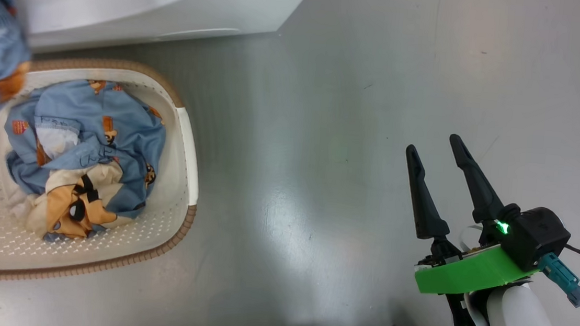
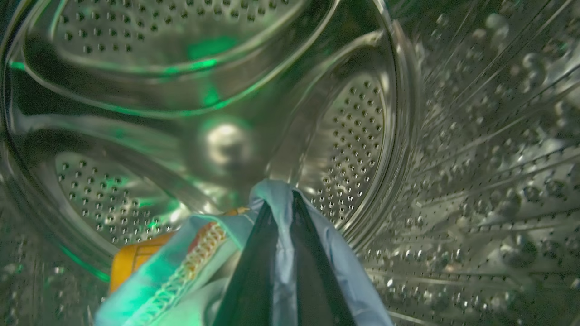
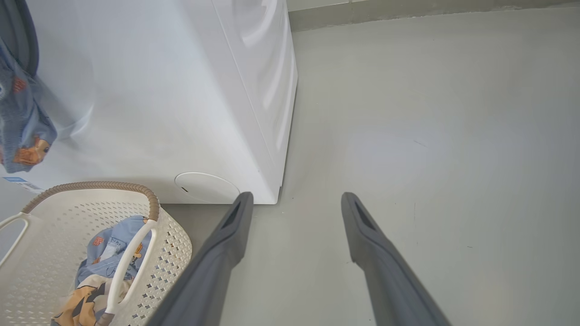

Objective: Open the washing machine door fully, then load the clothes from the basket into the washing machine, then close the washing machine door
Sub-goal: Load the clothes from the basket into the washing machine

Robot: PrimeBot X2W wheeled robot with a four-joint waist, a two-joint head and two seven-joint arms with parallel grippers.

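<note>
Soft, limp blue clothes (image 2: 181,267) hang pinched between the left gripper's (image 2: 284,203) near-shut fingers, seemingly inside the drum (image 2: 353,136) ahead, while more lie in the basket (image 1: 190,138) well left of the empty, spread right gripper (image 1: 433,143), best pinched at a raised fold.

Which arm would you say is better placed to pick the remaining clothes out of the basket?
Probably the right. The right gripper hangs open and empty beside the basket holding the clothes, while the left gripper is inside the drum, shut on a garment.
</note>
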